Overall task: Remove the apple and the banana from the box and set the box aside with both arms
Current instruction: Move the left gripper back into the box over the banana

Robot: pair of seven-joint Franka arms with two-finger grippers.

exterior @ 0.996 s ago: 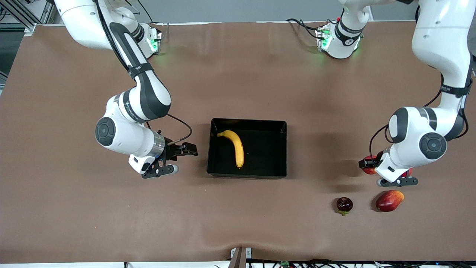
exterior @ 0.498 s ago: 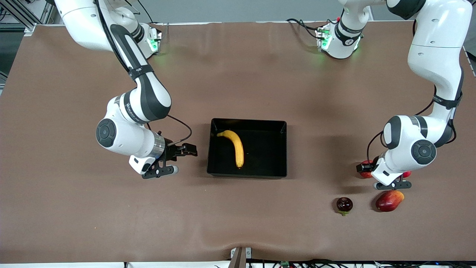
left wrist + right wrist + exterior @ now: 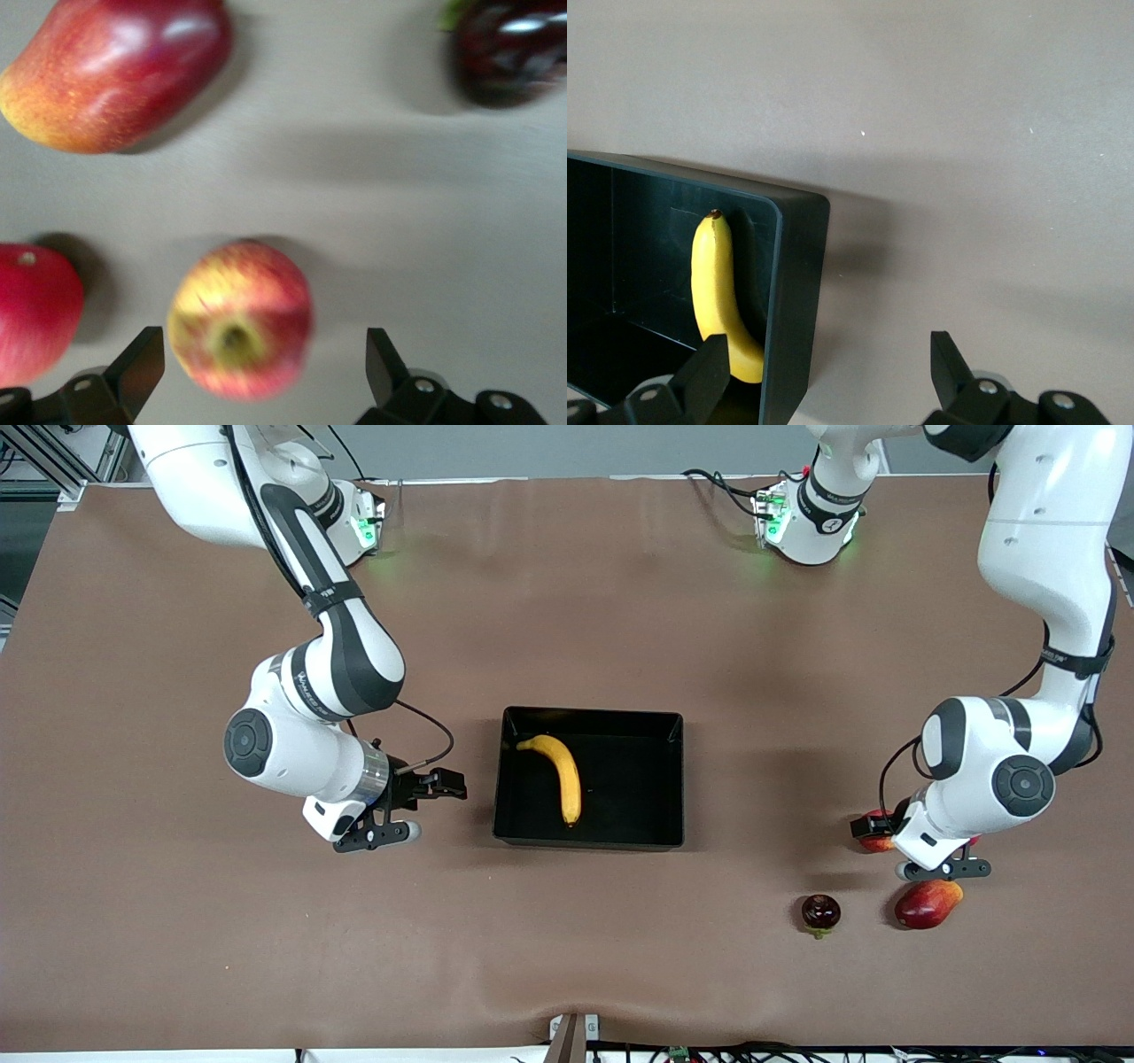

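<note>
Apple [image 3: 239, 319] red w/ yellow streaks, banana [image 3: 560, 773] curved yellow in box [image 3: 651, 779]

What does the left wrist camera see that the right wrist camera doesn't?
Only the left wrist view shows the apple between the open left gripper fingers, the mango, the dark mangosteen and another red fruit. Only the right wrist view shows the banana in the black tray, by the open right gripper. Both show brown table.

In the front view the left arm hides most of the apple [image 3: 877, 842]; the left wrist view crops a second red fruit [image 3: 31, 310].
</note>
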